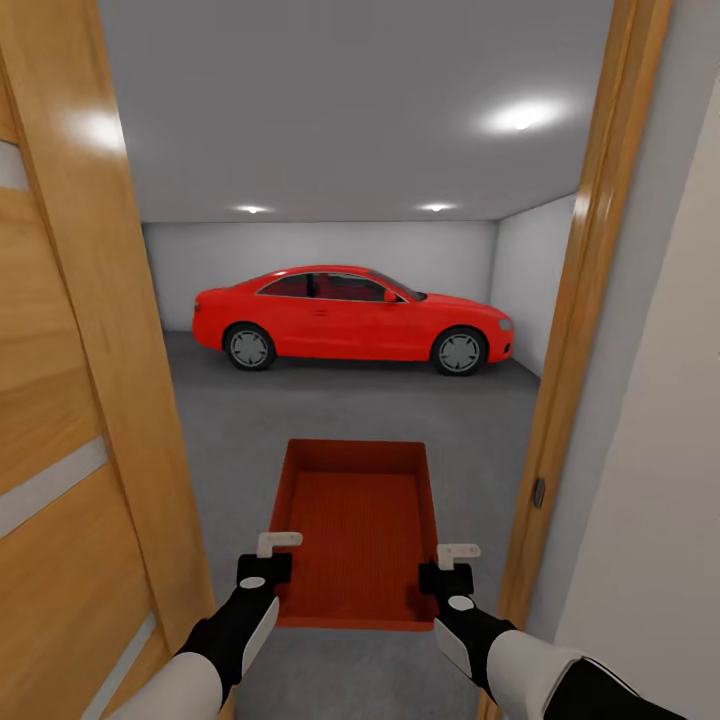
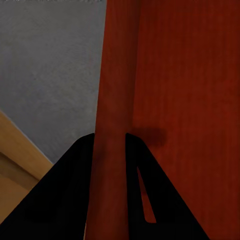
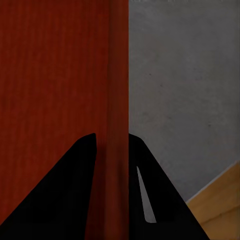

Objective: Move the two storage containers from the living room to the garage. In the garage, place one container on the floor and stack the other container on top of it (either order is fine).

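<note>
Right up close, both arms reach forward, and the left end effector (image 1: pixel 265 570) is clamped on the left side wall of the orange-red box (image 1: pixel 358 530), near its closest corner. In the left wrist view the dark fingers (image 2: pixel 75 200) straddle that thin wall, one on each side, closed tight against it. Same story opposite: the right end effector (image 1: pixel 446 578) pinches the right side wall, fingers (image 3: pixel 70 200) pressed to both faces of it in the right wrist view. The box hangs level between the two, open top up, nothing inside, held above the grey concrete floor (image 1: pixel 350 410). A wooden door (image 1: pixel 70 420) stands at the left, the door frame (image 1: pixel 570 330) at the right. Beyond, in the pale-walled garage (image 1: pixel 320 260), a red car (image 1: pixel 352 318) is parked side-on, well apart from the box.
</note>
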### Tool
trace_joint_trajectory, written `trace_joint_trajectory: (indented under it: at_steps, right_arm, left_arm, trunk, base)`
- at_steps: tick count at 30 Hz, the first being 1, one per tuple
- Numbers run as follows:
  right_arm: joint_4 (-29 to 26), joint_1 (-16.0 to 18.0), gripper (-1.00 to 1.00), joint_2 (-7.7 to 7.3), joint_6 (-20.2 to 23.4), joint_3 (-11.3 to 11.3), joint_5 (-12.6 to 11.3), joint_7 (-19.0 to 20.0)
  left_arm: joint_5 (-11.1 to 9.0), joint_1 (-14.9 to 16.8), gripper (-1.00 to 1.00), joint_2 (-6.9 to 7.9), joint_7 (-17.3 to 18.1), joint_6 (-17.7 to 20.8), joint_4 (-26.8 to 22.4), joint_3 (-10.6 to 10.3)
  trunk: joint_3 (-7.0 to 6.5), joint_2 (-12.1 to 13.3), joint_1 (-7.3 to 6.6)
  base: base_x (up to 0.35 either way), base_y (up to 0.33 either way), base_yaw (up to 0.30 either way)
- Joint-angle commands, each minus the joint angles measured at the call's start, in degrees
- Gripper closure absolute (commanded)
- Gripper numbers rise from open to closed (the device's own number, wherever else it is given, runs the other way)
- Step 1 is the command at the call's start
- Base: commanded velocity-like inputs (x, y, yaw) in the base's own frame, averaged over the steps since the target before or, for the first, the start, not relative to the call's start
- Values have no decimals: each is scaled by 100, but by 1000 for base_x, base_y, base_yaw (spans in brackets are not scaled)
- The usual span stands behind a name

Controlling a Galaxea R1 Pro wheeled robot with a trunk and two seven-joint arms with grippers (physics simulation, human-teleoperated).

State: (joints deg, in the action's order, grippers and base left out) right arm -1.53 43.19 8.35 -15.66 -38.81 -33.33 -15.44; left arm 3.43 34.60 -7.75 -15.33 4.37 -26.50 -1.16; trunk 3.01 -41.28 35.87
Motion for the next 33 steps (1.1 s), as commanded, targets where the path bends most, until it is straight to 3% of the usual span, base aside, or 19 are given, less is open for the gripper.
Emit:
trace_joint_trajectory:
  at_steps: [1, 7, 8, 33]
  right_arm:
    - [4, 6, 100, 37, -24, -15, -54, 10]
    - [4, 5, 100, 42, -24, -6, -53, -2]
    - [4, 5, 100, 131, -24, 65, -52, 93]
    - [4, 8, 100, 132, -24, 65, -56, 94]
  left_arm:
    - [52, 2, 100, -34, -49, 47, -12, 21]
    - [52, 2, 100, -28, -49, 48, -13, 12]
    - [52, 2, 100, -86, -49, 51, -13, 421]
    - [45, 2, 100, -86, -49, 55, -20, 432]
  trunk:
    - [10, -9, 2]
    - [10, -9, 2]
    - [10, -9, 2]
    - [10, -9, 2]
  base:
    - [0, -1, 0]
    - [0, 0, 0]
    - [0, 0, 0]
    - [16, 41, 0]
